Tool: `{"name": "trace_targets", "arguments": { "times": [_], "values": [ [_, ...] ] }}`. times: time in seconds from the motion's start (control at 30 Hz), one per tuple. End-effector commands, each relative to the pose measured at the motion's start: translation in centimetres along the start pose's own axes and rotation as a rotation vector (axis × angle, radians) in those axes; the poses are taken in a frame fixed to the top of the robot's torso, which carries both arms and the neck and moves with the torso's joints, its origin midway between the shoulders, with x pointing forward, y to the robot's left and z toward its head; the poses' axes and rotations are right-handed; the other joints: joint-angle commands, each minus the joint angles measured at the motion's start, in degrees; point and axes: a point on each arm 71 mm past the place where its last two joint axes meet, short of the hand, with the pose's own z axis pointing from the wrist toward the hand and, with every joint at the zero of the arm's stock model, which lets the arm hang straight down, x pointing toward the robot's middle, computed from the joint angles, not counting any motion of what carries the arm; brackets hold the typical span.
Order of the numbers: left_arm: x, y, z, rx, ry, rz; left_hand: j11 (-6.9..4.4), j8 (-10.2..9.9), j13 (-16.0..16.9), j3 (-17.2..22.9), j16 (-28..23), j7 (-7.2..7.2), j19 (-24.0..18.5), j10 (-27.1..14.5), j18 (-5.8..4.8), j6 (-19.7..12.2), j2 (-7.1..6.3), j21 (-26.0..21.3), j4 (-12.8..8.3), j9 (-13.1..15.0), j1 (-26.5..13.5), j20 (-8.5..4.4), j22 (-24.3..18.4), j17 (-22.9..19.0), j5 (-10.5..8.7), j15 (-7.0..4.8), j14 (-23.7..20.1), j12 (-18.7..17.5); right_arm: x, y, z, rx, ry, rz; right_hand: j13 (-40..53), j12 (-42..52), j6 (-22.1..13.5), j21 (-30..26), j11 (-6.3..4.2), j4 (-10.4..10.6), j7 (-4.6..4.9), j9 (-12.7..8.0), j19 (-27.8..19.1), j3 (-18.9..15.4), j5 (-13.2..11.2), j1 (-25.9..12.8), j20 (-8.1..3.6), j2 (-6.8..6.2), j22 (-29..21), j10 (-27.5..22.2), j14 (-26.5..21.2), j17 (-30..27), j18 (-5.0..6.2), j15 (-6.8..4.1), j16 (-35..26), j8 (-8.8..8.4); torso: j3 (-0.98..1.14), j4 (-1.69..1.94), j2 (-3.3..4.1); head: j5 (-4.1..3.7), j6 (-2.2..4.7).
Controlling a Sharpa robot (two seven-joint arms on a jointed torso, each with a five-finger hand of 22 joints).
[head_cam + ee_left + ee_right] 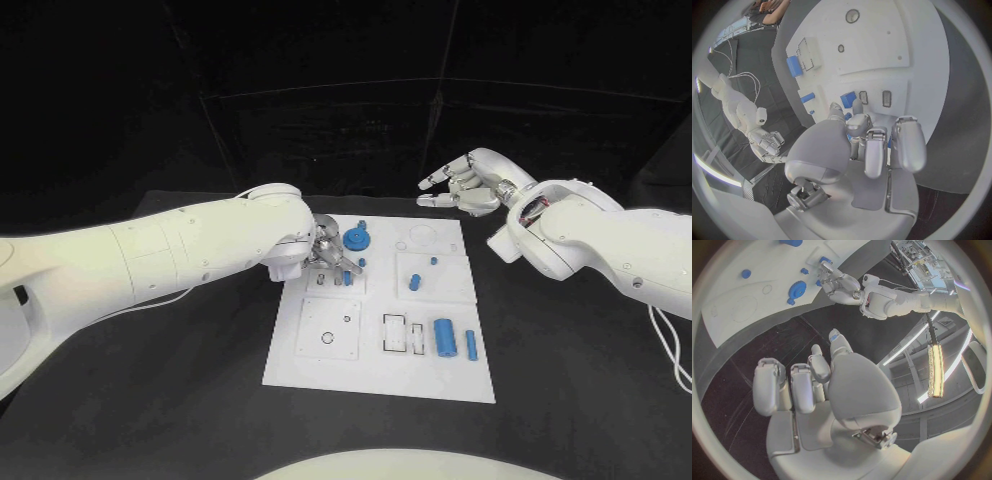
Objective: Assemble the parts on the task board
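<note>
The white task board (378,372) lies mid-table. My left hand (330,250) reaches down onto its far left part, beside a blue gear-like part (356,240). Thumb and a finger pinch a small blue block (848,99) at the narrow slots (886,98); the block (346,278) shows just under the fingertips. My right hand (462,185) hovers raised beyond the board's far right corner, fingers apart, holding nothing. In the right wrist view this hand (817,385) is above the black table, with the board (729,310), the gear (796,290) and the left hand (839,285) beyond it.
Two blue pegs (414,282) (433,262) stand mid-board. Two blue cylinders (444,338) (470,345) lie on the near right part beside rectangular recesses (397,333). A round hole (327,337) marks the near left plate. Black table (173,400) surrounds the board.
</note>
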Motion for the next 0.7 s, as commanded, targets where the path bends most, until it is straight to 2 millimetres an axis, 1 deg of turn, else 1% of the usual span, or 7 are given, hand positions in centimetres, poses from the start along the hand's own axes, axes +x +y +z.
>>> {"name": "trace_targets", "arguments": {
  "times": [0.03, 0.47, 0.57, 0.7],
  "values": [
    [0.03, 0.06, -0.01, -0.015, 0.016, 0.01, -0.1, 0.4, 0.1, 0.1, 0.2, 0.07, -0.2, 0.1, -0.39, -0.4, 0.0, 0.2, -0.3, 0.1, 0.6, -0.18, 0.0, 15.1, -0.05, -0.33, 6.2, 0.3, -0.03, 0.17, 0.06, -0.009, 0.005, -0.003, -0.1, -0.1, 0.1, -0.2, -0.03, -0.1, -0.16, 0.0, -0.4, -0.3, 0.3, 0.2, -0.03, 0.52, -0.1, -0.4, 2.8, 0.0, 0.96, -0.25, -0.3, 0.28, 0.02, 0.02, 0.01, -0.05, -0.09],
    [0.1, -0.13, 0.04, -0.011, 0.021, 0.015, -0.11, 1.1, 0.0, 1.7, 0.2, 0.06, -0.3, 0.0, -0.4, -1.2, 0.13, 0.3, -1.9, 1.3, 2.2, -0.2, 0.2, 15.1, -0.04, -0.35, 6.2, 0.3, 0.04, 0.21, 0.14, -0.01, 0.007, -0.003, -0.1, -0.2, 0.1, -0.2, -0.03, -0.1, -0.15, 0.0, -0.4, -0.4, 0.4, 0.2, -0.03, 0.56, -0.1, -0.5, 2.7, -0.1, 0.97, -0.25, -0.3, 0.29, 0.01, 0.04, 0.04, -0.08, -0.17],
    [0.12, -0.21, 0.02, -0.007, 0.02, 0.015, -0.13, 1.3, 0.1, 2.5, 0.2, 0.06, -0.3, 0.0, -0.41, -1.4, 0.24, 0.3, -2.5, 1.6, 2.8, -0.21, 0.3, 15.1, -0.03, -0.36, 6.2, 0.3, 0.06, 0.21, 0.16, -0.01, 0.007, -0.003, -0.1, -0.2, 0.1, -0.2, -0.03, -0.1, -0.15, 0.0, -0.4, -0.4, 0.4, 0.2, -0.03, 0.56, -0.1, -0.5, 2.7, -0.1, 0.97, -0.25, -0.3, 0.29, 0.01, 0.03, 0.03, -0.09, -0.2],
    [0.23, -0.31, 0.0, -0.001, 0.029, 0.001, -0.23, 1.4, 0.1, 4.1, 0.2, -0.04, -0.2, 0.0, -0.47, -1.7, 0.29, 0.6, -3.9, 2.0, 4.6, -0.24, 0.8, 15.1, -0.01, -0.43, 6.2, 0.3, 0.11, 0.24, 0.23, -0.01, 0.008, -0.002, -0.1, -0.2, 0.1, -0.2, -0.03, -0.1, -0.15, 0.0, -0.4, -0.4, 0.4, 0.2, -0.03, 0.56, -0.1, -0.5, 2.7, -0.1, 0.97, -0.25, -0.3, 0.29, 0.01, 0.04, 0.05, -0.1, -0.32]
  ]
}}
